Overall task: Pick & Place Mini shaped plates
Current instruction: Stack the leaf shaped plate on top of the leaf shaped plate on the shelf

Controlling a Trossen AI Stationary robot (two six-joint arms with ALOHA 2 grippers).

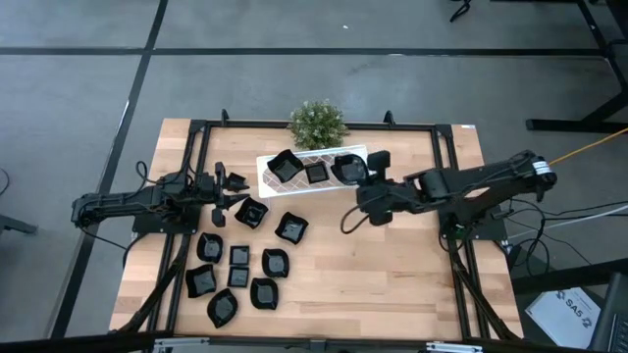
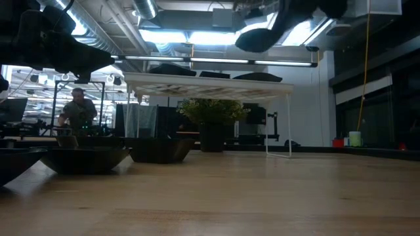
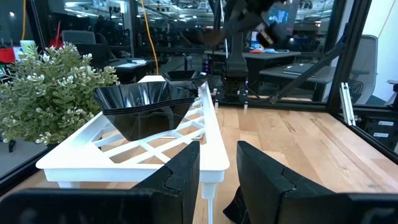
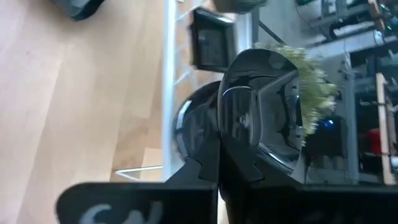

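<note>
Right gripper (image 1: 377, 160) hangs over the right end of the white lattice-patterned rectangular rack (image 1: 267, 183) at the table's far edge; its fingers are clenched on the rim of one small glossy black dish (image 4: 264, 106), which the right wrist view shows tilted above the rack; beneath it sit three small glossy black plates (image 1: 316, 170) already on the lattice. Left gripper (image 1: 234, 188) hovers by the rack's left end, fingers parted and holding nothing; just beside it a loose black dish (image 1: 251, 213) lies on the pale wooden table (image 1: 392, 275); nine or so more dark dishes (image 1: 238, 273) are grouped on the near left of the table. Small green bushy plant (image 1: 317, 123) stands just behind the rack.

Judged risks: the held dish is pinched by its edge only and tilted, so letting go could drop it onto a neighbouring plate or slide it off the rack's end; the rack looks crowded at that end; the plant is close behind, so any overshoot could brush it.
</note>
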